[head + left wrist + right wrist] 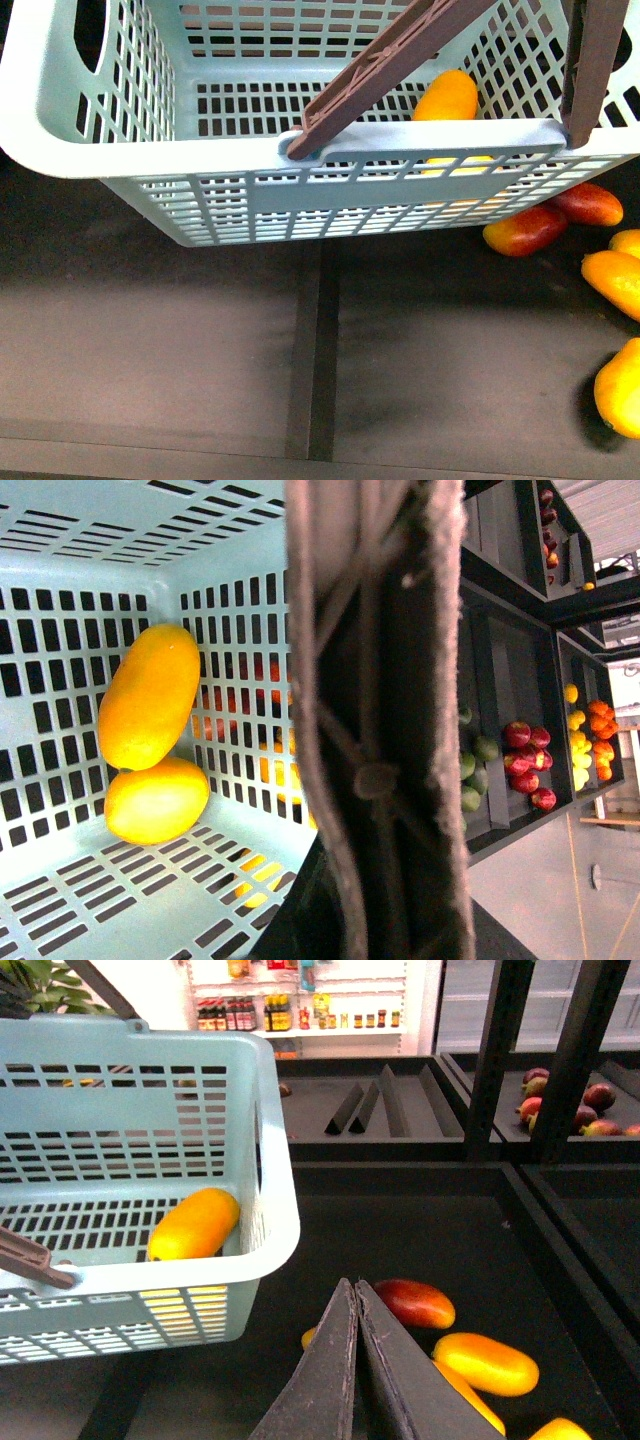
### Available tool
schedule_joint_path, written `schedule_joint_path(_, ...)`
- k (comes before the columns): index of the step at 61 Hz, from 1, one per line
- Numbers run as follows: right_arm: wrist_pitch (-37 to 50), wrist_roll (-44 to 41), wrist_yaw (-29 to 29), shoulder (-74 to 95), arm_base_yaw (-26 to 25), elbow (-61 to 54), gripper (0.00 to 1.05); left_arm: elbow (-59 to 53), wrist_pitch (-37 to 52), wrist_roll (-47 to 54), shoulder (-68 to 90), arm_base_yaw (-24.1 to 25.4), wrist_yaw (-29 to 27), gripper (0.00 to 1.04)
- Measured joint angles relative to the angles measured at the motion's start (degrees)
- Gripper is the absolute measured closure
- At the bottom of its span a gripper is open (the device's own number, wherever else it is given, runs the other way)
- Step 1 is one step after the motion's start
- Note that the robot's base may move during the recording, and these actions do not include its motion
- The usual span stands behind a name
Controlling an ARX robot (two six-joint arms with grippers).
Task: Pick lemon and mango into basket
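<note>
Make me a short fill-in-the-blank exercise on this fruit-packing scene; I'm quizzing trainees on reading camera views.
1. The mango and the lemon both lie inside the ____.
2. In the basket, the mango and the lemon are ____ each other.
3. The right gripper has its jaws ____ and holds nothing.
4. The basket's handles are ____ in colour.

Missing words: basket; touching; shut; brown

Basket (60, 150) mouth crossed by two brown handles (400, 60); open between them. A few mangoes lie in bin right of basket.
</note>
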Motion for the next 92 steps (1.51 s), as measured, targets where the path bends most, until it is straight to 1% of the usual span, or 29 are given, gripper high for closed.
schedule_joint_path(2,0.0,0.0,0.0,0.0,0.0,0.0,0.91,0.0,0.0,0.0,0.0,0.0,0.0,1.00)
schedule_joint_path(5,0.0,0.0,0.0,0.0,0.0,0.0,0.84,0.0,0.0,0.1,0.0,0.0,-0.1,1.00)
schedule_joint_path(7,0.0,0.0,0.0,0.0,0.0,0.0,0.77,0.0,0.0,0.1,0.0,0.0,-0.1,1.00)
schedule_joint_path(10,0.0,0.0,0.0,0.0,0.0,0.0,0.70,0.0,0.0,0.1,0.0,0.0,-0.1,1.00)
schedule_joint_path(12,0.0,0.0,0.0,0.0,0.0,0.0,0.63,0.0,0.0,0.1,0.0,0.0,-0.1,1.00)
schedule_joint_path(15,0.0,0.0,0.0,0.0,0.0,0.0,0.56,0.0,0.0,0.1,0.0,0.0,0.0,1.00)
schedule_joint_path(22,0.0,0.0,0.0,0.0,0.0,0.0,0.35,0.0,0.0,0.1,0.0,0.0,0.0,1.00)
schedule_joint_path(25,0.0,0.0,0.0,0.0,0.0,0.0,0.28,0.0,0.0,0.1,0.0,0.0,0.0,1.00)
schedule_joint_path(27,0.0,0.0,0.0,0.0,0.0,0.0,0.21,0.0,0.0,0.1,0.0,0.0,0.0,1.00)
schedule_joint_path(33,0.0,0.0,0.0,0.0,0.0,0.0,0.07,0.0,0.0,0.1,0.0,0.0,0.0,1.00)
schedule_joint_path(35,0.0,0.0,0.0,0.0,0.0,0.0,0.08,0.0,0.0,0.1,0.0,0.0,0.0,1.00)
schedule_joint_path(37,0.0,0.0,0.0,0.0,0.0,0.0,0.09,-0.4,1.3,-0.5,0.0,-0.3,-2.9,1.00)
schedule_joint_path(39,0.0,0.0,0.0,0.0,0.0,0.0,0.09,-2.1,6.1,-3.8,-0.1,-0.9,-10.4,1.00)
schedule_joint_path(40,0.0,0.0,0.0,0.0,0.0,0.0,0.09,-2.4,7.2,-4.2,-0.1,-1.0,-12.2,1.00)
schedule_joint_path(42,0.0,0.0,0.0,0.0,0.0,0.0,0.09,-3.7,10.7,-8.2,-0.1,-1.4,-19.3,1.00)
schedule_joint_path(43,0.0,0.0,0.0,0.0,0.0,0.0,0.09,-3.9,11.3,-9.0,-0.1,-1.5,-21.1,1.00)
schedule_joint_path(44,0.0,0.0,-0.2,0.0,0.0,0.0,0.09,-4.3,12.2,-10.0,0.0,-1.5,-24.2,1.00)
schedule_joint_path(45,0.0,0.0,0.0,0.0,0.0,0.0,0.09,-4.4,12.5,-10.5,0.0,-1.5,-24.9,1.00)
schedule_joint_path(46,0.0,0.0,-0.1,0.0,0.0,0.0,0.09,-4.5,13.0,-11.5,0.1,-1.3,-27.7,1.00)
schedule_joint_path(47,0.0,0.0,0.0,0.0,0.0,0.0,0.09,-4.5,13.4,-12.5,0.1,-0.9,-29.1,1.00)
schedule_joint_path(53,0.0,0.0,0.2,0.0,0.0,0.0,0.09,-4.7,15.2,-14.6,0.1,1.9,-31.2,1.00)
schedule_joint_path(56,0.0,0.0,0.2,0.0,0.0,0.0,0.09,-5.4,16.2,-17.2,0.2,4.2,-31.8,1.00)
schedule_joint_path(64,0.0,0.0,0.0,0.0,0.0,0.0,0.09,-6.3,16.6,-23.4,2.4,8.2,-32.0,1.01)
schedule_joint_path(71,0.0,0.0,0.0,0.0,0.0,0.0,0.09,-6.2,16.4,-26.8,6.2,11.1,-32.1,1.01)
schedule_joint_path(83,0.0,0.0,0.0,0.0,0.0,0.0,0.09,-2.9,14.7,-36.2,13.5,16.2,-32.7,1.01)
schedule_joint_path(85,0.0,0.0,0.0,0.0,0.0,0.0,0.09,-1.7,14.1,-38.6,14.8,17.3,-33.2,1.01)
schedule_joint_path(92,0.0,0.0,0.0,0.0,0.0,0.0,0.09,1.2,14.4,-42.2,18.7,20.0,-35.3,1.01)
